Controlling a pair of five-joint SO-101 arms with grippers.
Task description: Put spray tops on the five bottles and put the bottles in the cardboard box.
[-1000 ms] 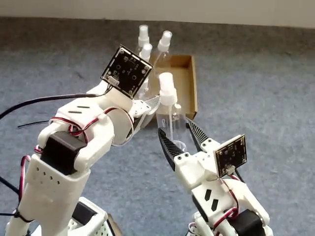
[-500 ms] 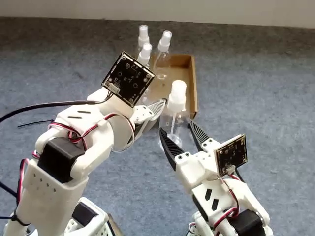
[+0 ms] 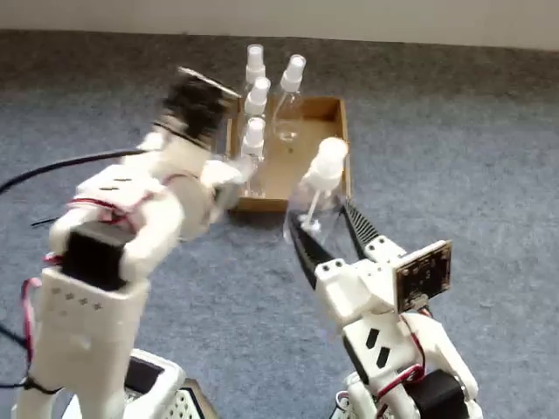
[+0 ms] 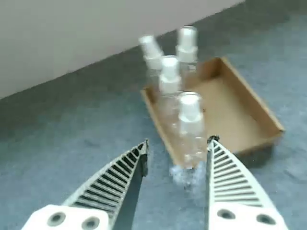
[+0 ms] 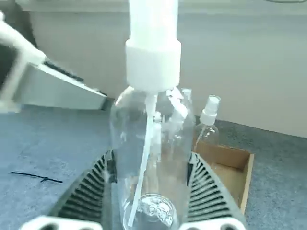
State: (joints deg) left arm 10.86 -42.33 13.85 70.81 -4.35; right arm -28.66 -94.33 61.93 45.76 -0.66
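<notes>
We see the right gripper (image 3: 319, 218) clamped on a clear bottle (image 3: 307, 205), one ribbed finger (image 5: 208, 194) on each side of its body. A white spray top (image 3: 328, 157) sits on this bottle, and a thin tube runs down inside it. In the high view the bottle leans, its top toward the cardboard box (image 3: 325, 122), and it is at the box's near right corner.

The left gripper (image 4: 178, 142) is spread apart and holds nothing. It is on the box's left side, above the grey carpet (image 3: 454, 131). Between its two fingers, but farther off, we see the front bottle (image 4: 191, 124) at the box's near left corner. It stands inside the wall. Beyond it stands the middle bottle (image 4: 169, 81), along the box's left wall. The two back bottles (image 4: 151, 48) (image 4: 187, 40) are at the far end of the box, side by side. All four of these carry white spray tops and stand upright.
</notes>
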